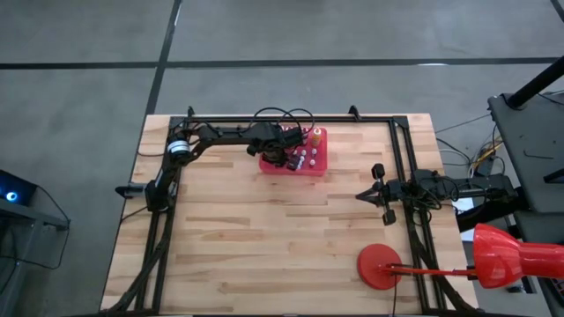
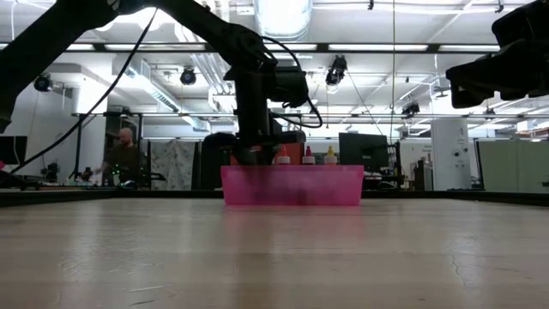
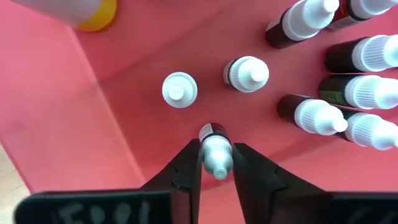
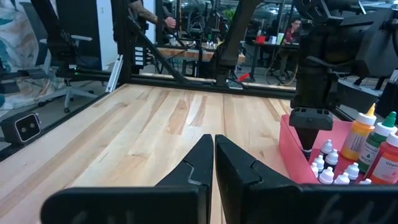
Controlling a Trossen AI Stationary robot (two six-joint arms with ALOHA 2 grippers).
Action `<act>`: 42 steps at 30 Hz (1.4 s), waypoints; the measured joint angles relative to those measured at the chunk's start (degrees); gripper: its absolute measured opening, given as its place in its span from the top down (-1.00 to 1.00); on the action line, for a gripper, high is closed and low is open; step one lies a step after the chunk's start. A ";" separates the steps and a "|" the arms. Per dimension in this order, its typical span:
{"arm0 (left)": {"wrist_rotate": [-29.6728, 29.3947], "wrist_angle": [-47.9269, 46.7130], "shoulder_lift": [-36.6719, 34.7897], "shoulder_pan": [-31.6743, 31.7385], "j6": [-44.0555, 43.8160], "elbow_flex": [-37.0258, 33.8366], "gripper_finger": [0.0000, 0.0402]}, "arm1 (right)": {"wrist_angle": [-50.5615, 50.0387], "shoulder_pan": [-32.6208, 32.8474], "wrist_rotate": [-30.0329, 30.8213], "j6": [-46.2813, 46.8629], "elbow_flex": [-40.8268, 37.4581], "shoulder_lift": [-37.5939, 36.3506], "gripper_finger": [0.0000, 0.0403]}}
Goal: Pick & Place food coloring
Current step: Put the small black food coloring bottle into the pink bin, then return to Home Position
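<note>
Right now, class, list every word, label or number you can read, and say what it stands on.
None reads clearly.
White lettering on the left gripper: blurred, unreadable.
Label on the orange bottle: too small.
Green label on a dark bottle: too small.

- Small dark food coloring bottles (image 3: pixel 317 115) with white caps are standing upright, clustered inside the red tray (image 3: pixel 56 112).
- One small bottle (image 3: pixel 214 149) is sitting between the left gripper (image 3: pixel 216 163) fingers, apart from the cluster.
- Taller orange-bodied bottles (image 4: pixel 360 140) are standing at the tray's far side.
</note>
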 joint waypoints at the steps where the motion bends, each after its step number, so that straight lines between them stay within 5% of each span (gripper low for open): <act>1: 0.06 0.01 0.00 0.00 0.00 0.00 0.68 | 0.00 0.00 0.00 0.00 -0.02 0.00 0.96; 9: 0.53 0.04 0.00 0.00 -0.26 0.00 0.51 | 0.00 -0.04 0.00 0.02 0.00 0.02 0.96; 42: 3.09 -5.04 -4.41 0.02 2.90 2.91 0.50 | 0.00 0.02 0.02 0.01 -0.01 0.02 0.96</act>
